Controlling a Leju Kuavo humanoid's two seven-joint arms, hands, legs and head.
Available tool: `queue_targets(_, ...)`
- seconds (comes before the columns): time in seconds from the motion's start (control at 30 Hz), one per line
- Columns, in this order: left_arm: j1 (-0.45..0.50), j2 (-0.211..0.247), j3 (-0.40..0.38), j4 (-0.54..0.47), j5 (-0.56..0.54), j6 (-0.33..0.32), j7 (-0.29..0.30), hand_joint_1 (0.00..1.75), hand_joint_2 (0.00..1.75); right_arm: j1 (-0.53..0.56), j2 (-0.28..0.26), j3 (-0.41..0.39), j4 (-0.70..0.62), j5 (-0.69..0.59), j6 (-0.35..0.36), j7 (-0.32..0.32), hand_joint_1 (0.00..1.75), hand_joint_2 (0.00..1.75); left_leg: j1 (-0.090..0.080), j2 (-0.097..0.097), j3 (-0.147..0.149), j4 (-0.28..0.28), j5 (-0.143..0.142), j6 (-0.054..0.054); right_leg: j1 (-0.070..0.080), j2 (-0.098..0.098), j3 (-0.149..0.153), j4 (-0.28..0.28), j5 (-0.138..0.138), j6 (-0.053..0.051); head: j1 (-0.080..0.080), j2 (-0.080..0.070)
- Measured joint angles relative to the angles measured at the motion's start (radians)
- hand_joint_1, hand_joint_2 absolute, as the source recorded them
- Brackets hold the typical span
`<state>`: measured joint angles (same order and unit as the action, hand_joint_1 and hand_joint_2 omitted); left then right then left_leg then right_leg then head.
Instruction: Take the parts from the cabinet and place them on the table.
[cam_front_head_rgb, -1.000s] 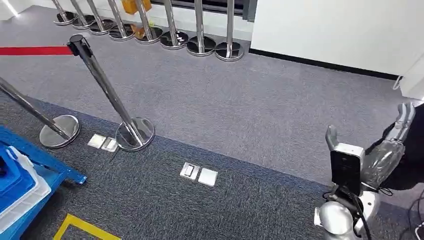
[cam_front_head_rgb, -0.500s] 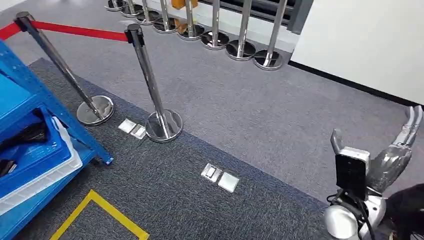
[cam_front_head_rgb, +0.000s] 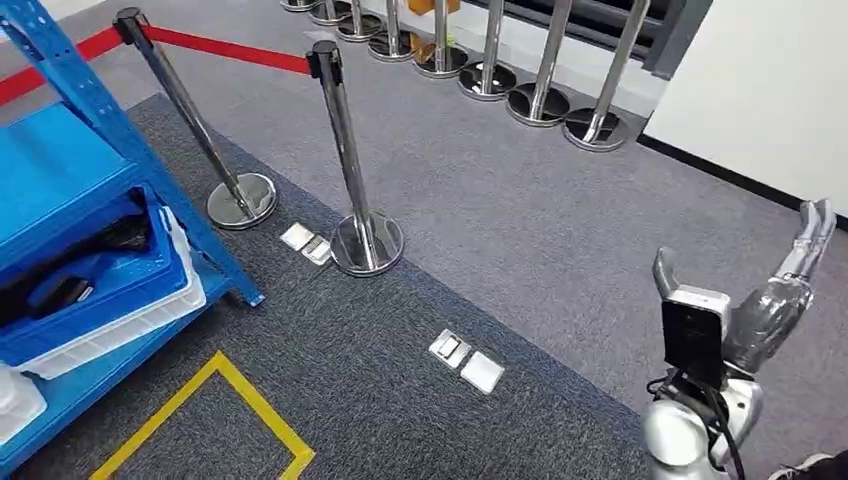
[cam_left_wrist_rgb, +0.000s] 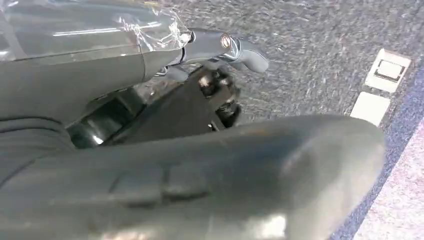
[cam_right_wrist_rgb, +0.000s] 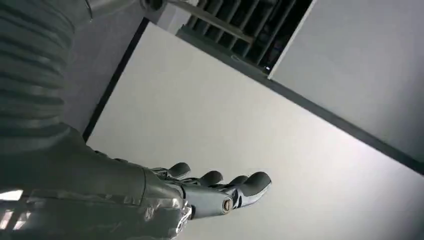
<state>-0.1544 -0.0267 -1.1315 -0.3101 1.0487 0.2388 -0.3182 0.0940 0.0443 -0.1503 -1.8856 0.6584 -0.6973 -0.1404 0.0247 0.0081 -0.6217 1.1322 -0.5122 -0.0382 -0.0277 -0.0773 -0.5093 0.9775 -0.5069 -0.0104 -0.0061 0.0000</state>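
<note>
A blue cabinet stands at the left of the head view. On its shelf sits a blue bin with dark parts in it, stacked in a white tray. My right hand is raised at the far right, well away from the cabinet, fingers stretched out and holding nothing. The right wrist view has the same hand flat against a white wall. My left hand hangs above the carpet with its fingers out straight and nothing in them.
Chrome stanchions with a red belt stand just past the cabinet; several more line the back. Metal floor plates lie on the dark carpet. Yellow tape marks the floor beside the cabinet. A white wall is at right.
The whole picture has shifted right, so the camera has turned left; more of the blue cabinet and its bins now shows. My right hand stays raised and empty.
</note>
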Motion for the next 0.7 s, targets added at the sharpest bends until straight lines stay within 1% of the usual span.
queue_targets(0.03,-0.001,0.0,0.0,0.0,0.0,0.0,0.0,0.0,0.0,0.0,0.0,0.0,0.0,0.0,0.0,0.0,0.0,1.75,0.0,0.035,0.043,-0.083,0.036,0.0,0.0,-0.009,0.006,0.001,-0.004,0.006,-0.002,0.0)
queue_targets(0.07,-0.004,-0.002,0.0,0.0,0.0,0.0,0.0,0.0,0.0,0.0,0.0,0.0,0.0,0.0,0.0,0.0,0.0,1.75,-0.003,0.085,0.062,-0.138,0.037,0.003,0.006,-0.017,0.011,0.003,-0.01,0.013,-0.008,0.0)
queue_targets(0.1,-0.005,-0.002,0.0,0.0,0.0,0.0,0.0,0.0,0.0,-0.001,0.0,0.0,0.0,0.0,0.0,0.0,0.0,1.75,-0.006,0.068,0.063,-0.137,0.041,0.013,0.009,-0.023,0.015,0.005,-0.018,0.021,-0.006,0.0)
queue_targets(0.13,-0.006,-0.002,0.0,0.0,0.0,0.0,-0.001,0.0,0.0,-0.003,0.0,0.0,0.0,0.0,0.0,-0.001,0.0,1.75,-0.009,0.057,0.059,-0.135,0.036,0.02,0.01,-0.033,0.02,0.002,-0.021,0.027,0.003,0.0)
queue_targets(0.2,-0.004,-0.002,0.0,0.001,0.0,0.0,-0.001,0.0,0.0,-0.005,0.0,0.0,0.0,0.0,0.0,0.0,0.0,1.75,-0.017,0.036,0.059,-0.136,0.034,0.034,0.003,-0.053,0.034,-0.005,-0.023,0.041,0.003,0.0)
queue_targets(0.23,-0.003,-0.002,0.0,0.002,0.0,0.001,-0.001,0.0,0.0,-0.007,0.0,0.0,0.0,0.0,0.0,0.0,0.0,1.75,-0.005,0.022,0.067,-0.145,0.042,0.045,-0.005,-0.039,0.039,-0.001,-0.031,0.049,0.003,0.0)
queue_targets(0.27,-0.005,-0.002,0.0,0.002,0.0,0.002,-0.001,0.0,0.0,-0.008,0.0,0.0,0.0,0.0,0.0,-0.001,0.0,1.75,-0.008,0.014,0.067,-0.146,0.044,0.05,-0.005,0.018,0.027,0.031,-0.055,0.051,0.008,0.0)
queue_targets(0.3,-0.007,-0.002,0.0,0.002,0.0,0.002,-0.001,0.0,0.0,-0.007,0.0,0.0,0.0,0.0,0.0,-0.001,0.0,1.75,-0.008,0.005,0.065,-0.146,0.045,0.058,-0.005,0.052,-0.007,0.1,-0.097,0.048,0.013,0.0)
queue_targets(0.33,-0.009,-0.002,0.0,0.002,0.0,0.002,-0.001,0.0,0.0,-0.006,-0.002,0.0,0.0,-0.001,0.0,0.0,0.0,1.75,-0.01,-0.006,0.064,-0.146,0.044,0.061,-0.002,0.066,-0.048,0.179,-0.136,0.047,0.016,0.0)
queue_targets(0.37,-0.008,-0.002,0.0,0.002,0.0,0.002,-0.001,0.0,0.0,-0.004,-0.001,0.0,0.001,-0.001,0.0,0.0,0.0,1.75,-0.013,-0.02,0.064,-0.146,0.043,0.064,0.001,0.072,-0.099,0.272,-0.17,0.046,0.026,0.0)
queue_targets(0.4,-0.006,-0.002,0.0,0.002,0.0,0.002,-0.001,0.0,0.0,-0.003,-0.001,0.0,0.002,0.0,0.0,0.0,0.0,1.75,-0.015,-0.033,0.064,-0.146,0.043,0.064,0.003,0.072,-0.133,0.327,-0.178,0.044,0.03,0.0)
queue_targets(0.43,-0.005,-0.002,0.0,0.002,0.001,0.002,-0.001,0.0,0.0,-0.003,-0.001,0.0,0.003,-0.002,0.0,0.0,0.0,1.75,-0.018,-0.047,0.066,-0.146,0.043,0.064,0.005,0.073,-0.142,0.328,-0.158,0.04,0.034,0.0)
queue_targets(0.47,-0.004,-0.002,0.0,0.003,0.001,0.002,-0.001,0.0,0.0,-0.003,-0.001,0.0,0.003,-0.001,0.0,0.0,0.0,1.75,-0.02,-0.062,0.068,-0.146,0.043,0.064,0.007,0.076,-0.127,0.278,-0.114,0.034,0.037,0.0)
queue_targets(0.5,-0.005,-0.002,0.0,0.003,0.001,0.002,-0.001,0.0,0.0,-0.003,-0.001,0.0,0.003,-0.001,0.0,0.0,0.0,1.75,-0.021,-0.076,0.071,-0.146,0.043,0.064,0.009,0.083,-0.096,0.197,-0.063,0.026,0.04,0.0)
queue_targets(0.53,-0.005,-0.002,0.0,0.003,0.001,0.002,-0.001,0.0,0.0,-0.003,-0.001,0.0,0.003,-0.001,0.0,0.0,0.0,1.75,-0.022,-0.09,0.074,-0.146,0.042,0.063,0.013,0.111,-0.057,0.1,-0.011,0.016,0.044,0.0)
queue_targets(0.57,-0.005,-0.004,0.0,0.003,0.001,0.002,-0.001,0.0,0.0,-0.004,-0.002,0.0,0.003,-0.001,0.0,0.0,0.0,1.75,-0.019,-0.098,0.073,-0.146,0.042,0.063,0.014,0.155,-0.032,0.035,0.013,0.007,0.049,0.0)
queue_targets(0.6,-0.007,-0.005,0.0,0.003,0.001,0.002,-0.001,0.0,0.0,-0.003,-0.001,0.0,0.003,-0.002,0.0,0.0,0.0,1.75,-0.027,-0.11,0.07,-0.14,0.036,0.054,0.017,0.165,-0.027,0.015,0.01,0.007,0.045,0.0)
queue_targets(0.63,-0.007,-0.005,0.0,0.003,0.0,0.002,-0.001,0.0,0.0,-0.004,-0.002,0.0,0.003,-0.001,0.0,0.0,0.0,1.75,-0.022,-0.121,0.067,-0.143,0.037,0.049,0.019,0.149,-0.027,0.015,0.011,0.008,0.046,0.0)
queue_targets(0.7,-0.004,-0.005,0.0,0.003,0.0,0.002,-0.001,0.0,0.0,-0.006,-0.001,0.0,0.003,-0.001,0.0,0.0,0.0,1.75,-0.016,-0.138,0.067,-0.15,0.04,0.036,0.024,0.131,-0.023,0.013,0.011,-0.001,0.047,0.0)
